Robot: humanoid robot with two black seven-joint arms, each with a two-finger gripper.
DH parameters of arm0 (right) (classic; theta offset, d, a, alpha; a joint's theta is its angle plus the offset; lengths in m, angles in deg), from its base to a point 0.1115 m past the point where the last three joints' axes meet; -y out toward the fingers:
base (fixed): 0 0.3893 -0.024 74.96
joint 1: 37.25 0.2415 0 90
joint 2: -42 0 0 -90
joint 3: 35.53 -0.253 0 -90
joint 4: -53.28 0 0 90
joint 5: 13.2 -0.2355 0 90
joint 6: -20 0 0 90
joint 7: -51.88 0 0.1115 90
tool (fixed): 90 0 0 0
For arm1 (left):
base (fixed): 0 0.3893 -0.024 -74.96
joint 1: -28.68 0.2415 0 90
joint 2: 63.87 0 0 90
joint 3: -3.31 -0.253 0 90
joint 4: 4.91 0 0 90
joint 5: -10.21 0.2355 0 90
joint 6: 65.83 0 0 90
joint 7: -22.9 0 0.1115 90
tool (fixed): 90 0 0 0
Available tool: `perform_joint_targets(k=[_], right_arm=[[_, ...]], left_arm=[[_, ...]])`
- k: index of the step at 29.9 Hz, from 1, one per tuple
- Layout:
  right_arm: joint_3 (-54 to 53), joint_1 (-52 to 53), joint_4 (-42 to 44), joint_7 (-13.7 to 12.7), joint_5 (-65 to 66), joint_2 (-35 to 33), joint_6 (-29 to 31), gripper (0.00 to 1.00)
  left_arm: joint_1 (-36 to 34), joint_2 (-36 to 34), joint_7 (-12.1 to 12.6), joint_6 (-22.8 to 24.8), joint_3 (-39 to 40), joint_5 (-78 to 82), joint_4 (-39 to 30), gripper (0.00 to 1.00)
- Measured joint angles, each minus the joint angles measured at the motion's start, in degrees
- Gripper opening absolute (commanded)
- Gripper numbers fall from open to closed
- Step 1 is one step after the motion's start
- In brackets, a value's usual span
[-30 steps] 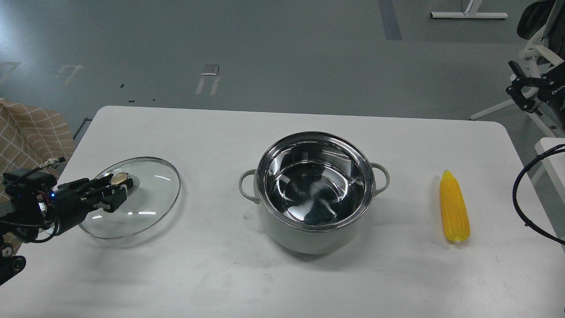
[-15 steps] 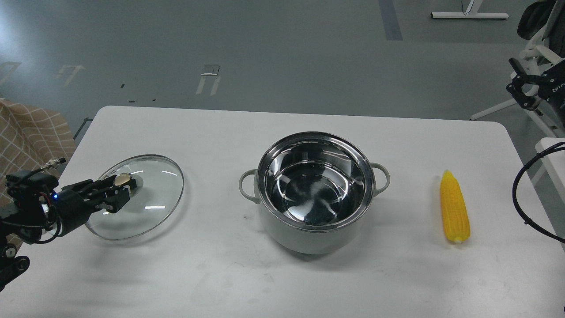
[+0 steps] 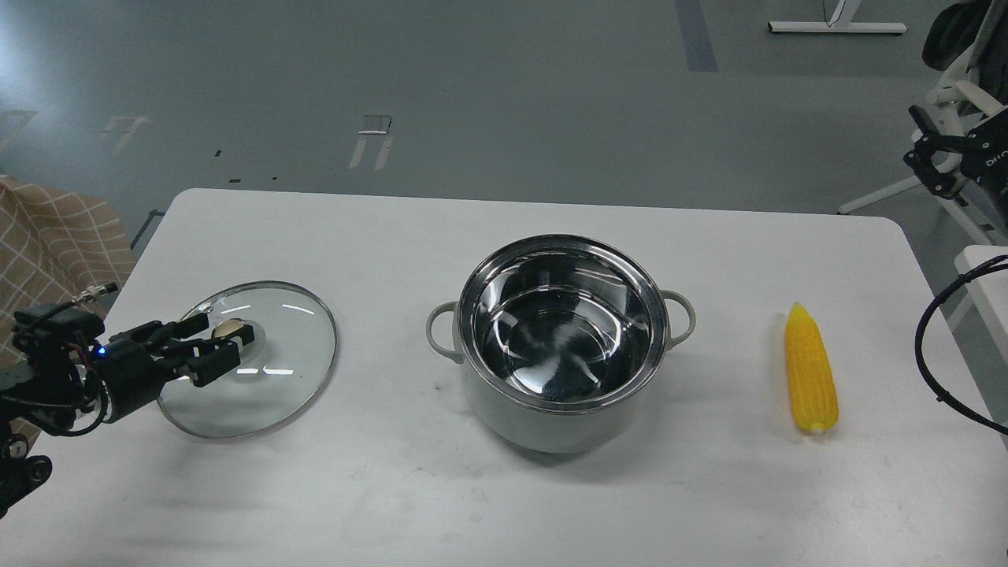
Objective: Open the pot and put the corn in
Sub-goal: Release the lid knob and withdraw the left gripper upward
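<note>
The pale grey-green pot [image 3: 562,409] stands open at the middle of the white table [image 3: 394,488], its shiny steel inside empty. The yellow corn cob [image 3: 810,370] lies on the table to the pot's right, point away from me. The glass lid [image 3: 272,378] with its gold knob [image 3: 231,328] lies flat on the table at the left. My left gripper [image 3: 220,339] is open over the lid, its fingers on either side of the knob and apart from it. My right gripper is raised at the far right.
A black cable loop [image 3: 925,346] hangs at the table's right edge. A checked cloth [image 3: 55,236] lies off the table's left side. White and black equipment [image 3: 957,150] stands on the floor at the far right.
The lid went from tilted and held by its knob to lying flat on the table, slightly further right. My left gripper's fingers spread apart and let go of the knob.
</note>
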Motion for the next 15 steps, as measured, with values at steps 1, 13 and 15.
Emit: perform_joint_targets(k=[1,13,15], right_arm=[[0.0,0.0,0.0,0.0,0.0,0.0,0.0,1.0],[0.74,-0.24,-0.39,0.0,0.81,-3.56,0.0,1.0],[2.13,-0.24,-0.55,0.0,1.11,-6.07,0.0,1.0]], left_arm=[[-0.02,0.09,0.0,-0.02,0.03,-0.02,0.06,0.9],[-9.45,0.3,-1.28,-0.66,2.05,-12.66,0.11,0.96],[-13.84,0.2,-1.52,-0.46,2.22,-18.8,0.13,0.96]])
